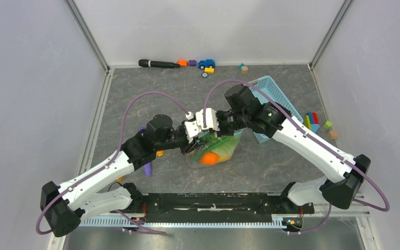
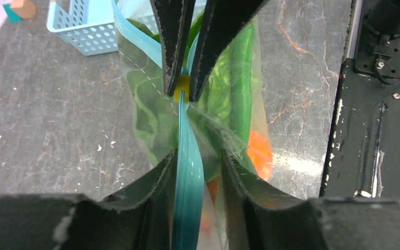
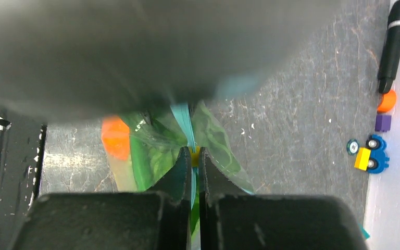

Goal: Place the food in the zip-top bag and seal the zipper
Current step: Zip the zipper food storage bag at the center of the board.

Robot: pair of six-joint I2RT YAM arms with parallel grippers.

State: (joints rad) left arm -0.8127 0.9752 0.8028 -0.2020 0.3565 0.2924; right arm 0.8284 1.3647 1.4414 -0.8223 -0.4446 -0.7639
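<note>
The clear zip-top bag (image 1: pixel 213 150) lies mid-table between both arms. It holds green lettuce (image 2: pixel 151 112), long green pods (image 2: pixel 242 67) and an orange (image 1: pixel 209 158). The teal zipper (image 2: pixel 187 177) runs up between my left gripper's fingers. My left gripper (image 2: pixel 199 153) straddles it; one finger touches the strip and a gap shows to the other. My right gripper (image 3: pixel 194 151) is shut on the zipper at its yellow slider (image 2: pixel 182 86), just beyond the left one. In the top view the left gripper (image 1: pixel 191 131) and right gripper (image 1: pixel 211 122) almost touch above the bag.
A light-blue lattice basket (image 1: pixel 273 99) stands behind the right arm. A black microphone (image 1: pixel 159 64), a toy car (image 1: pixel 206 63) and blocks lie by the back wall. More blocks (image 1: pixel 312 121) lie at the right. A purple item (image 1: pixel 147 167) and a yellow-orange one (image 1: pixel 160 153) show by the left arm.
</note>
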